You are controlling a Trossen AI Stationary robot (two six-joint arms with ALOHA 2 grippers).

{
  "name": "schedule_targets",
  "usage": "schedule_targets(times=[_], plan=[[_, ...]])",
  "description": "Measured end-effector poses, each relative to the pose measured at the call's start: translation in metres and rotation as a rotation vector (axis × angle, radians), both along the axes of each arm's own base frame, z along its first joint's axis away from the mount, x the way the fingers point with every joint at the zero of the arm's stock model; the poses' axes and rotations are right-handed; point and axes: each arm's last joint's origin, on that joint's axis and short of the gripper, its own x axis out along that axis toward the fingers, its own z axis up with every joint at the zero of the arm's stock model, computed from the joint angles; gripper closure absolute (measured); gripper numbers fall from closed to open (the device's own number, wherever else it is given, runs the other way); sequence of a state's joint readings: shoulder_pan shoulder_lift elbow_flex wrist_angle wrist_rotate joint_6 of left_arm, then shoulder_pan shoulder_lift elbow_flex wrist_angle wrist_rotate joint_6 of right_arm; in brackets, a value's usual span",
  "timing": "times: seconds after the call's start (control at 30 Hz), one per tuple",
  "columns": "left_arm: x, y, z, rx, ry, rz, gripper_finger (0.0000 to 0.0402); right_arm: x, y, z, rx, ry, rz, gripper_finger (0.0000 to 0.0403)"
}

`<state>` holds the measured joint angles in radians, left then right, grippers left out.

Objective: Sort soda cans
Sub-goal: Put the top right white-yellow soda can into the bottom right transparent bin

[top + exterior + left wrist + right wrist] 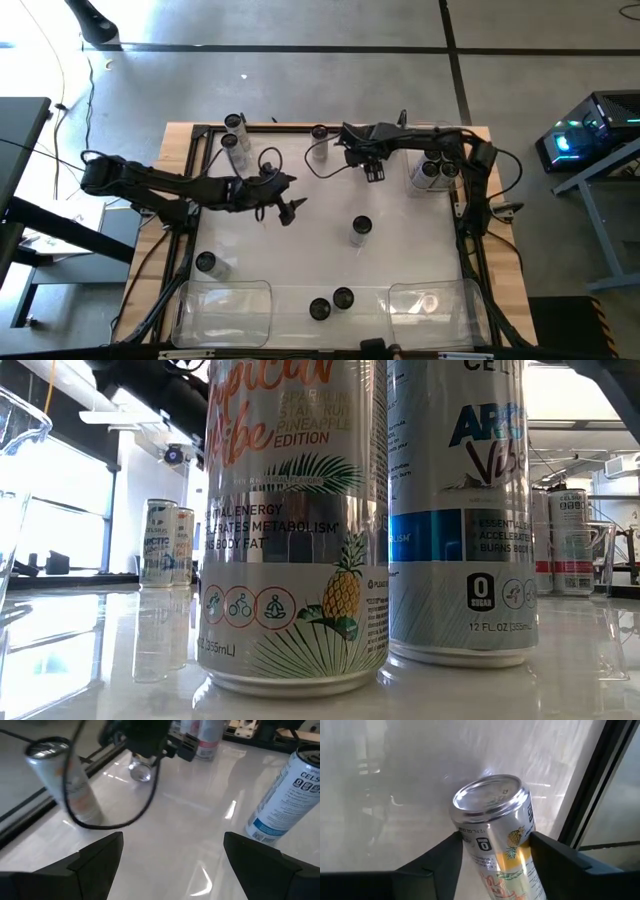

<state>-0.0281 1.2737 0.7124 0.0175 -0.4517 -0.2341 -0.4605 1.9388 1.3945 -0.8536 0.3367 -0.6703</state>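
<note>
- Lying between right gripper [492, 851] fingers, touching both at the white table's [320, 225] far edge: silver pineapple-print can [496, 827], "0" badge.
- Reading "TROPICAL VIBE EDITION" on foreground silver pineapple can [295, 525]; neighbouring silver-blue can [462, 510] reads "12 FL OZ".
- Left gripper [172, 852] spread apart, empty, mid-table.

High view looks straight down on the table [300, 215]; low view sits at tabletop level, close behind two cans [300, 530]

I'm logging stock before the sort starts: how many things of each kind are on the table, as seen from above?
soda cans: 10 in plain sight; the right arm may hide more in the cluster at the right edge
clear bins: 3, two at the near edge and one around the cans at the right edge
Total: 13
</note>
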Motion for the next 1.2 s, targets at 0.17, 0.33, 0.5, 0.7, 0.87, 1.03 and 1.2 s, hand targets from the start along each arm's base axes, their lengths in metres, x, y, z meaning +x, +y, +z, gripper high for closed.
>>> schedule_targets(times=[0.17,0.33,0.5,0.7,0.87,1.03,1.2], plan=[[-0.015,-0.006,0.012,0.03,-0.004,0.051,0.006,0.011,0.023,0.0,-0.003,-0.008,0.05,0.0217],[-0.026,-0.01,0.02,0.055,-0.006,0.084,0.006,0.021,0.045,0.001,0.031,-0.036,0.095,0.0224],[-0.029,-0.014,0.021,0.065,-0.011,0.098,0.006,0.034,0.067,0.01,0.11,-0.1,0.148,0.0225],[-0.029,-0.014,0.021,0.067,-0.007,0.096,0.006,0.057,0.09,0.037,0.316,-0.283,0.198,0.0226],[-0.029,-0.014,0.02,0.068,0.001,0.097,0.006,0.066,0.097,0.07,0.354,-0.348,0.2,0.0225],[-0.025,-0.015,0.016,0.062,0.006,0.102,0.006,0.051,0.087,0.087,0.369,-0.247,0.139,0.0225],[-0.012,-0.019,0.004,0.08,0.024,0.087,0.006,0.018,0.067,0.082,0.365,-0.236,0.017,0.0231]])
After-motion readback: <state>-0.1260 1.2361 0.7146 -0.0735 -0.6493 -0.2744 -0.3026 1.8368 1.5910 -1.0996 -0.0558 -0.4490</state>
